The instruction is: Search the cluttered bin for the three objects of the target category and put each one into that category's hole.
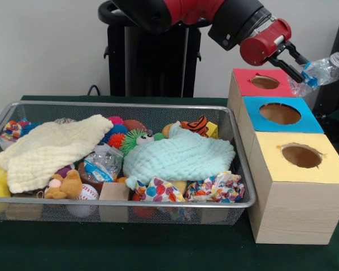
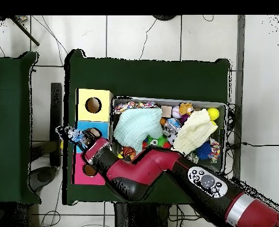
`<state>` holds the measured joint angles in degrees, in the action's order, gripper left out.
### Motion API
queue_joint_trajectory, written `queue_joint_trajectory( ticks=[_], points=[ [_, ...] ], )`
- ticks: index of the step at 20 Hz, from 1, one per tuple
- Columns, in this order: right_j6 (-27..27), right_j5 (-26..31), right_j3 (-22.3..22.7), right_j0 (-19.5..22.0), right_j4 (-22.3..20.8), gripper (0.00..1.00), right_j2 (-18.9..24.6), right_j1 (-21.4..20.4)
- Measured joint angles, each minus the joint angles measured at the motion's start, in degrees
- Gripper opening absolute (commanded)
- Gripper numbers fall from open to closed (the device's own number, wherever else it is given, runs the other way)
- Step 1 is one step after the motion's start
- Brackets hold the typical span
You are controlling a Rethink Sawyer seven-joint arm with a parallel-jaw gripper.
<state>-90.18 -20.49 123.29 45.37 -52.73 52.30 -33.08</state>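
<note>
My gripper (image 1: pixel 301 70) is shut on a crumpled clear plastic bottle (image 1: pixel 322 72). It holds the bottle in the air beside the red-topped box (image 1: pixel 246 79), past that box's outer edge. In the overhead view the gripper (image 2: pixel 83 139) and the bottle (image 2: pixel 71 135) hang over the outer edge of the blue-topped box (image 2: pixel 86 126). The silver wire-mesh bin (image 1: pixel 243 169) stands beside the boxes, full of toys and cloths. It also shows in the overhead view (image 2: pixel 165 99).
Three wooden boxes stand in a row, each with a round hole: red, blue-topped (image 1: pixel 254 110) and yellow-topped (image 1: pixel 271 152). The bin holds a yellow cloth (image 1: pixel 45 149), a mint cloth (image 1: pixel 178 155), a green fuzzy toy (image 1: pixel 137 139), a teddy (image 1: pixel 65 186), a baseball (image 1: pixel 85 195) and another clear bottle (image 1: pixel 101 164).
</note>
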Motion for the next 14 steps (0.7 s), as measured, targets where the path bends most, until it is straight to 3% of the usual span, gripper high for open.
queue_joint_trajectory(
  ticks=[14],
  points=[
    [0.0,0.0,0.0,-0.5,-2.0,0.0,-1.1,1.4]
  ],
)
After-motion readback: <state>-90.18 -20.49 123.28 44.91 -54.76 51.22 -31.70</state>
